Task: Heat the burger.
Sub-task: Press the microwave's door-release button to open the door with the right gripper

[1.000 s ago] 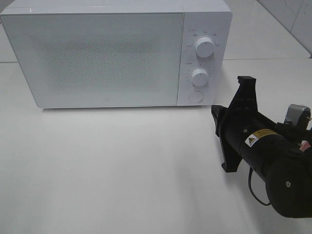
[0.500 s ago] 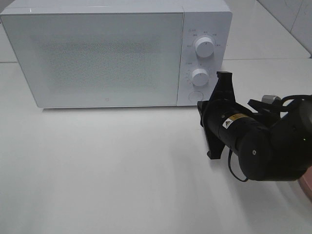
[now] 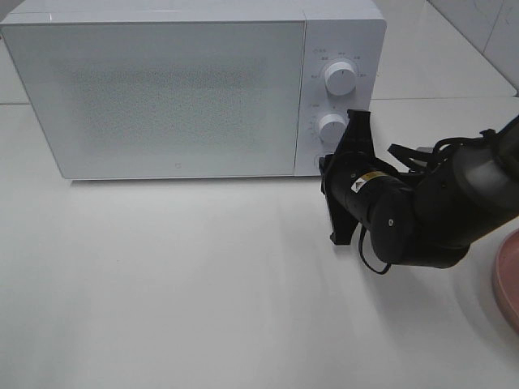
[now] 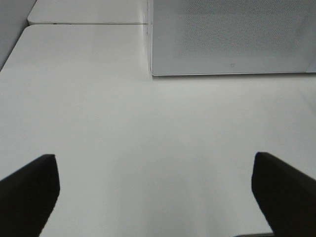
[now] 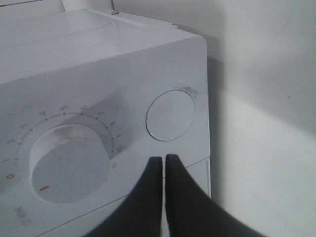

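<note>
While it points at the microwave button [image 5: 170, 114], the right tool [image 5: 164, 159] is closed.

Counted: one microwave [image 3: 162, 89]; two dials, upper dial [image 3: 339, 79] and lower dial [image 3: 332, 128]; one round button [image 5: 170, 113]; one pink plate [image 3: 511, 279].

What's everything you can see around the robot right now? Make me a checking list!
Surface: white table, bare where it shows.
Job's things: burger not seen in any view; white microwave, door shut; edge of a pink plate at the table's right, its top out of view.
Clutter: nothing seen.
Claws: right claw shut, tips close to the microwave's round button, contact unclear; left claw open, holding nothing, over bare table.
Cables: black cable looping under the right arm.
Surroundings: tiled wall behind the table.
</note>
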